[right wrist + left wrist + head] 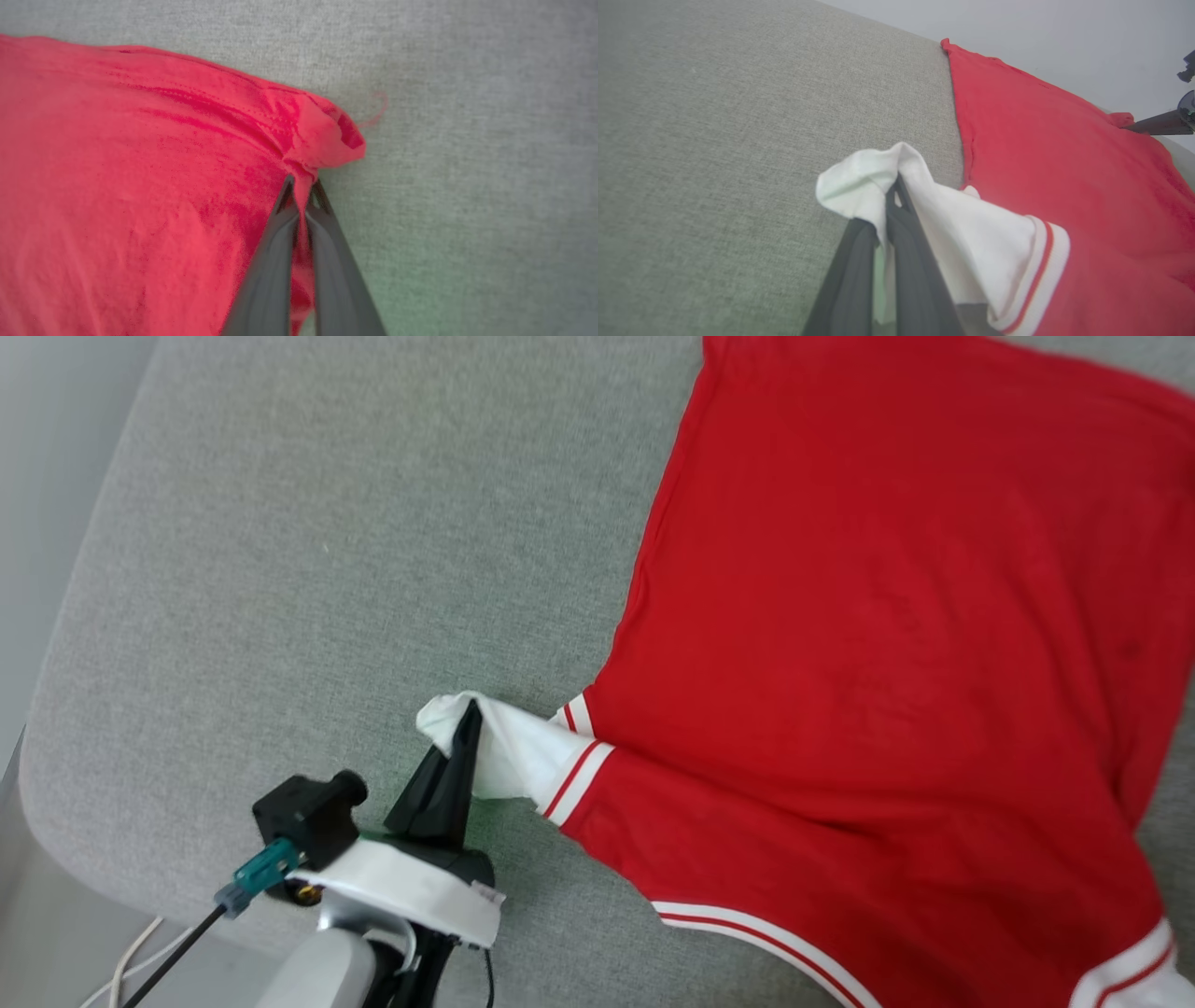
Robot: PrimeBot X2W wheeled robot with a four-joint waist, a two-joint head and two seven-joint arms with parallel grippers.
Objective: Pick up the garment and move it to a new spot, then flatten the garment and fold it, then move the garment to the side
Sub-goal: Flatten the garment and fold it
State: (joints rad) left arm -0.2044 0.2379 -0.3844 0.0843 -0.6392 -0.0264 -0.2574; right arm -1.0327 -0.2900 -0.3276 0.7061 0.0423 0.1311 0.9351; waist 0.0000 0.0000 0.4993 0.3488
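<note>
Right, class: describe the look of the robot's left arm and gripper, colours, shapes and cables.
The left gripper has two long, dark, tapering jaws on a white wrist housing. Beside it sits a black camera block, with a teal connector and black cable. The forearm is pale grey.

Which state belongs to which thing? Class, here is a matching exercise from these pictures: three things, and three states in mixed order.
Things:
1. left pincer
2. right pincer
3. grey cushion

States:
A. shut on a red corner of the garment
B. lying under the garment
C. shut on the garment's white sleeve

Pairs: 1-C; 2-A; 3-B
</note>
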